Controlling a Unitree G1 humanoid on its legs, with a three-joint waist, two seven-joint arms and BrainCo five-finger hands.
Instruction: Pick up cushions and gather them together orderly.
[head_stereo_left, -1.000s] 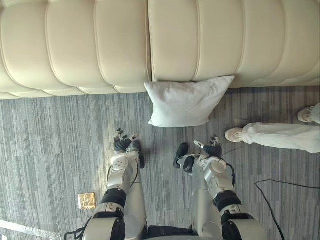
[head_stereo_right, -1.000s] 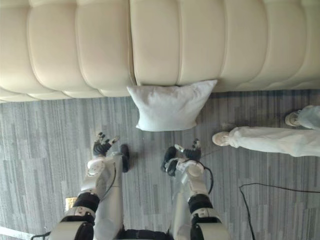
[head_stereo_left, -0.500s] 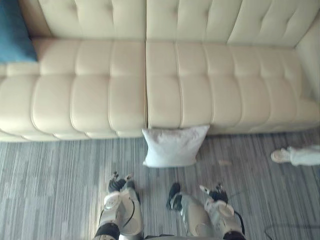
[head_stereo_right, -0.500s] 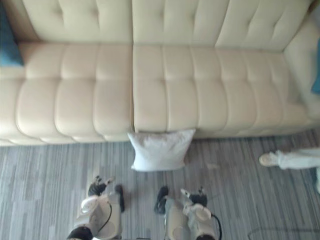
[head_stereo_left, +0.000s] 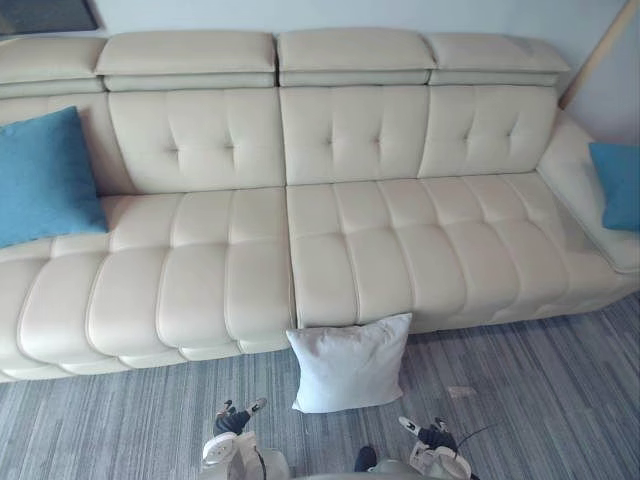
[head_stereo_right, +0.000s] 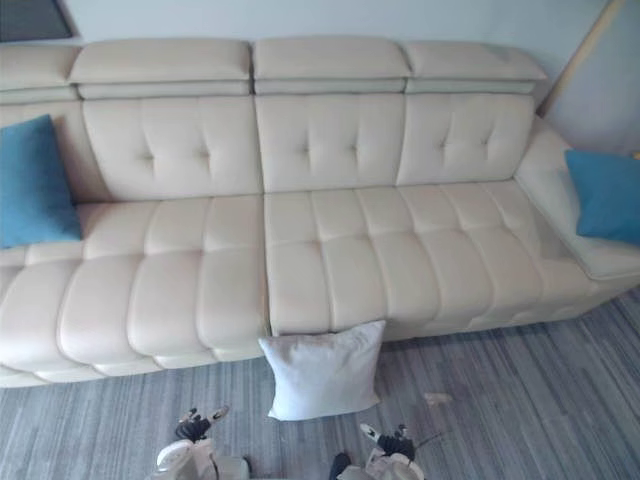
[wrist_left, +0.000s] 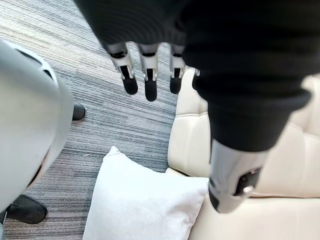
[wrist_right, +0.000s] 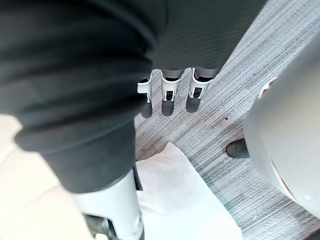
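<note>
Left hand (head_stereo_left: 232, 418) and right hand (head_stereo_left: 432, 432) hang low above the floor (head_stereo_left: 110, 435), fingers loosely straight, holding nothing. White cushion (head_stereo_left: 350, 362) stands on the floor against the sofa (head_stereo_left: 230, 280) front, just ahead of them.

Edges crop left blue cushion (head_stereo_left: 45, 175) and right blue cushion (head_stereo_left: 617, 185); floor scrap (head_stereo_left: 461, 392) possibly paper.

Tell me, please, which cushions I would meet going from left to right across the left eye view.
Left blue cushion → white cushion → right blue cushion.
</note>
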